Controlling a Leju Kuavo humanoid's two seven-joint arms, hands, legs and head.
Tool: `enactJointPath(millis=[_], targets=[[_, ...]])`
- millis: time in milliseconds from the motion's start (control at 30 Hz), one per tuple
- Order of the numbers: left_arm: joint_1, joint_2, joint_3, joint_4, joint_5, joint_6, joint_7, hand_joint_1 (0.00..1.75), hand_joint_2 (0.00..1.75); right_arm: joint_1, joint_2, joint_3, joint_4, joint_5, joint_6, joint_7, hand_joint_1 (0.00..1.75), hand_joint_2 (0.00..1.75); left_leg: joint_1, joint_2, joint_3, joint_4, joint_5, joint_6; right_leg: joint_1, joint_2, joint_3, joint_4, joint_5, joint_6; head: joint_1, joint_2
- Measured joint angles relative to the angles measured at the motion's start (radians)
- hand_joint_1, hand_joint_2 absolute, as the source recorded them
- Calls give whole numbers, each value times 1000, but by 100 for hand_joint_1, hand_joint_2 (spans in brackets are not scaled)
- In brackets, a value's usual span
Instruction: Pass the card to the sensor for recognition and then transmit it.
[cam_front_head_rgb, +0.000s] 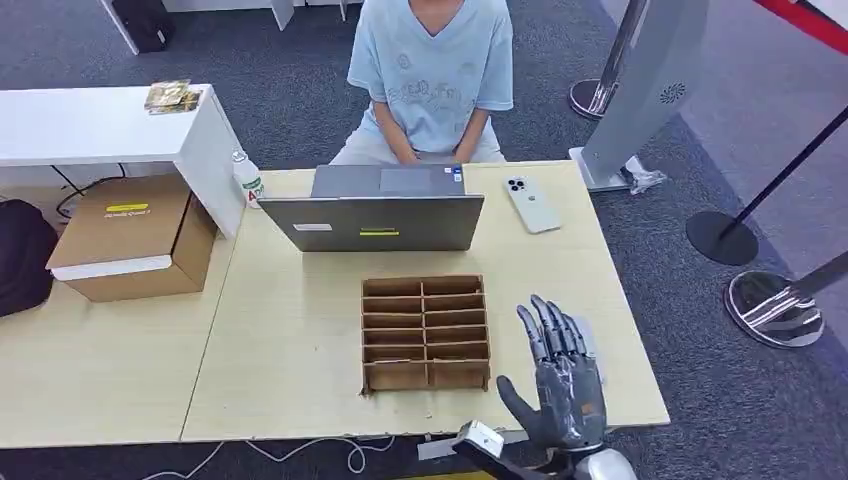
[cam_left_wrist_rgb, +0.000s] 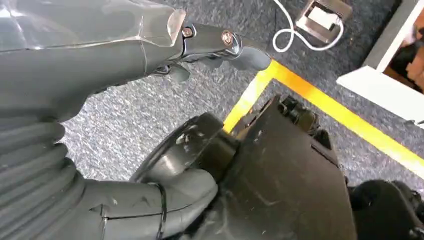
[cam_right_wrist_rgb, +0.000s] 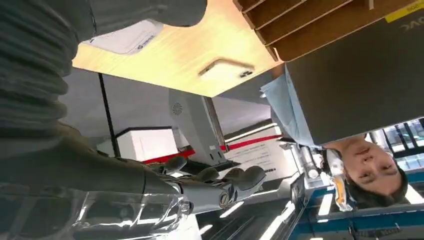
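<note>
My right hand (cam_front_head_rgb: 562, 385) hovers over the near right part of the wooden table (cam_front_head_rgb: 290, 340), fingers spread and holding nothing. A white box-like device lies flat on the table just under it; from the head view only a sliver of the device (cam_front_head_rgb: 590, 338) shows beside the fingers. A small white and grey socket (cam_front_head_rgb: 480, 438) with a white cable sits on the floor just past the table's front edge. My left hand (cam_left_wrist_rgb: 220, 45) hangs beside my body above grey carpet, fingers loosely extended, nothing in it.
A cardboard divider tray (cam_front_head_rgb: 425, 332) stands left of my right hand. Behind it are a grey laptop (cam_front_head_rgb: 375, 220), a phone (cam_front_head_rgb: 531, 203) and a seated person (cam_front_head_rgb: 432, 80). A cardboard box (cam_front_head_rgb: 135, 237) and a bottle (cam_front_head_rgb: 249, 180) are at the left.
</note>
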Motion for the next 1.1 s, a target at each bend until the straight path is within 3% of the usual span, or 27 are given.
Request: enactJointPath(millis=[300, 500, 633, 867, 1100], targets=[[-3, -6, 2, 0, 0, 1, -2, 0, 175, -21, 0, 25, 30, -20, 17, -19, 54, 175, 0, 0, 0, 0, 0, 0, 0, 0, 0, 0, 0, 0, 0, 0], [-3, -6, 4, 0, -1, 1, -11, 0, 175, -31, 0, 35, 61, -35, 17, -22, 54, 175, 0, 0, 0, 0, 0, 0, 0, 0, 0, 0, 0, 0, 0, 0], [-3, -6, 5, 0, -1, 1, -18, 0, 175, -37, 0, 42, 81, -44, 15, -25, 68, 175, 0, 0, 0, 0, 0, 0, 0, 0, 0, 0, 0, 0, 0, 0], [-3, -8, 6, 0, -2, 2, -29, 0, 175, -43, 0, 53, 105, -48, 19, -27, 56, 175, 0, 0, 0, 0, 0, 0, 0, 0, 0, 0, 0, 0, 0, 0], [-3, -8, 7, 0, -2, 5, -35, 0, 175, -56, 0, 62, 126, -45, 32, -36, 70, 175, 0, 0, 0, 0, 0, 0, 0, 0, 0, 0, 0, 0, 0, 0]])
